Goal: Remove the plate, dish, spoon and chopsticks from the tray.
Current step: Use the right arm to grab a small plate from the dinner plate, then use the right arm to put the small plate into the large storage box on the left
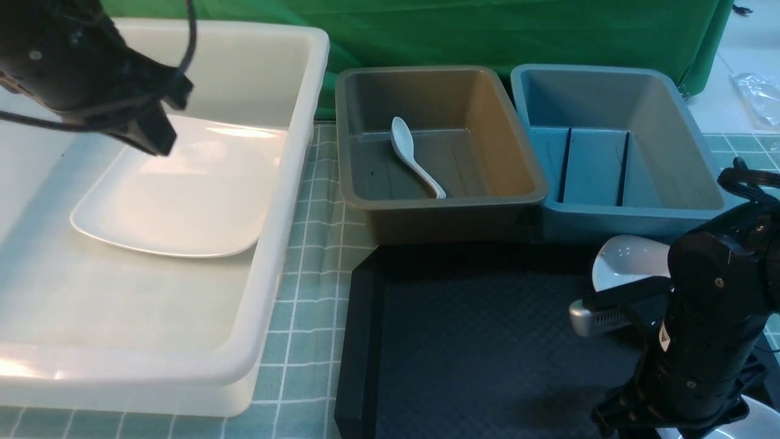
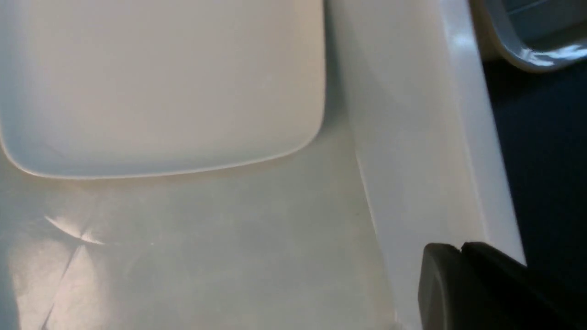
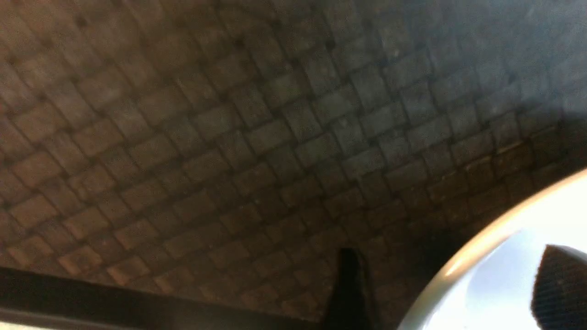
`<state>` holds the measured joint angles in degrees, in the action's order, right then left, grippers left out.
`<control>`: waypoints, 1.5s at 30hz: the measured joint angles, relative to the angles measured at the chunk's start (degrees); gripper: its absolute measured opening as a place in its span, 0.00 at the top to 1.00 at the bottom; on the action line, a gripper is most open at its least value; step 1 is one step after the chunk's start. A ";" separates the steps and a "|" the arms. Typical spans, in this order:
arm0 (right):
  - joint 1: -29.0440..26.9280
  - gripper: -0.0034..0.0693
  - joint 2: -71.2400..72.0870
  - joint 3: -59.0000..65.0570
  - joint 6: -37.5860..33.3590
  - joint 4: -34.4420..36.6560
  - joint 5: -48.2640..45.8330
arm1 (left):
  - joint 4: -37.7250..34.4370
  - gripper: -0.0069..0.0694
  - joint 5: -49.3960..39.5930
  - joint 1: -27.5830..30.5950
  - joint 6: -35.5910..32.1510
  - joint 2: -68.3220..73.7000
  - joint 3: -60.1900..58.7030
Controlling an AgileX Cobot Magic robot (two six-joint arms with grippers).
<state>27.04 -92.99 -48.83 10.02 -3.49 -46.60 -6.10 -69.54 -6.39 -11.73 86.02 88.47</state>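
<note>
Right wrist view: the right tool (image 3: 451, 256) hangs low over the tray (image 3: 229, 137), jaws spread wide and holding nothing. One finger stands outside the near dish (image 3: 495, 293) and the other above its inner face, so the rim runs between them.
Key relation: the near dish lies directly under the right tool, at the tray's near right corner in the front view. The next move seems to call for a straight drop and a pinch on that rim.
Long axis: only a short arc of the near dish shows, so I cannot tell which way its longer side runs.
Nearer arm: the right, plainly. The left tool (image 2: 461, 256) is well apart over the white bin (image 1: 292, 183), pads pressed together and empty.
Look of the near dish: small, glossy white, with a smooth shallow wall and bright glare along the lip. It is likely slippery, so a shallow bite could slide off.
Other piece on the tray: the second dish (image 1: 627, 259), with the same white gloss, sits beyond the right arm toward the blue bin (image 1: 670, 122).
Already cleared: the plate (image 1: 177, 201) lies in the white bin. The spoon (image 1: 414, 158) lies in the brown bin (image 1: 518, 152), handle toward its near wall. The chopsticks (image 1: 567, 164) lie in the blue bin, apart and roughly parallel.
Left to do: judging by this, only the two dishes remain on the tray.
</note>
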 joint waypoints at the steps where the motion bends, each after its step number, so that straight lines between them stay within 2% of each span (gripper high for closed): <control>1: 0.00 0.32 -0.27 0.37 0.00 0.00 0.00 | 0.12 0.90 -0.07 -0.80 0.17 -1.63 -1.15; 5: 0.00 0.63 -1.34 1.38 -0.51 0.00 -0.59 | 0.55 0.90 0.11 -1.56 2.05 -7.79 -5.63; 7: 0.00 0.67 -0.96 1.30 -2.00 0.02 -0.07 | 1.12 0.90 0.11 -1.56 2.73 -10.55 -7.78; 12: 0.71 0.70 1.87 -1.46 -6.48 3.98 -0.60 | 2.38 0.90 0.72 -1.56 5.92 -18.22 -13.62; 14: 2.89 0.82 4.81 -7.10 -7.76 5.78 -1.61 | 2.66 0.90 1.73 -1.56 8.31 -22.79 -17.33; 16: 4.93 0.86 6.48 -14.15 -8.30 7.15 -2.58 | 2.66 0.90 2.84 -1.56 10.64 -26.42 -20.31; 26: 12.72 0.86 0.16 -50.22 -14.91 7.97 -5.26 | 4.54 0.90 5.85 -1.56 21.23 -41.29 -30.04; 31: 17.65 0.86 -12.81 -70.92 -24.79 13.75 0.66 | 9.71 0.90 8.10 -1.56 30.16 -47.80 -30.73; 38: 24.17 0.86 -28.66 -85.06 -31.10 18.00 4.12 | 14.83 0.90 9.23 -1.56 36.18 -54.67 -30.73; 45: 29.34 0.86 -40.00 -88.04 -36.69 18.21 5.11 | 17.02 0.90 9.18 -1.56 37.44 -58.52 -30.84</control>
<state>56.39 -133.00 -136.87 -26.66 14.72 -41.49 10.92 -60.37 -7.95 25.71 27.50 57.63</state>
